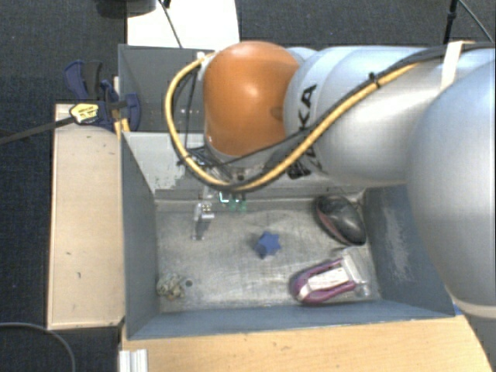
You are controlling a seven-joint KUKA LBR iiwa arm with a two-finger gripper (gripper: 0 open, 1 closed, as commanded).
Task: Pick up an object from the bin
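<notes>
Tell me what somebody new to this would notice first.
The big silver arm with its orange cover reaches across the top from the right, its gripper hanging over the back left of the grey bin. On the bin floor a small blue block lies in the middle, a purple-and-white packet at front right, and a dark rounded thing behind the packet.

My wrist cover (pixel 244 99) is plain orange. My arm (pixel 403 107) is silver-white with black letters, and a yellow cable (pixel 170 111) loops along it. My gripper (pixel 203 222) is bare grey metal. The bin (pixel 232 277) is dull grey, scuffed paler on its floor. In it lie a blue block (pixel 267 244), a dark grey mouse (pixel 341 219), a purple-and-white packet (pixel 329 281) and a speckled tan clump (pixel 172 287).
</notes>
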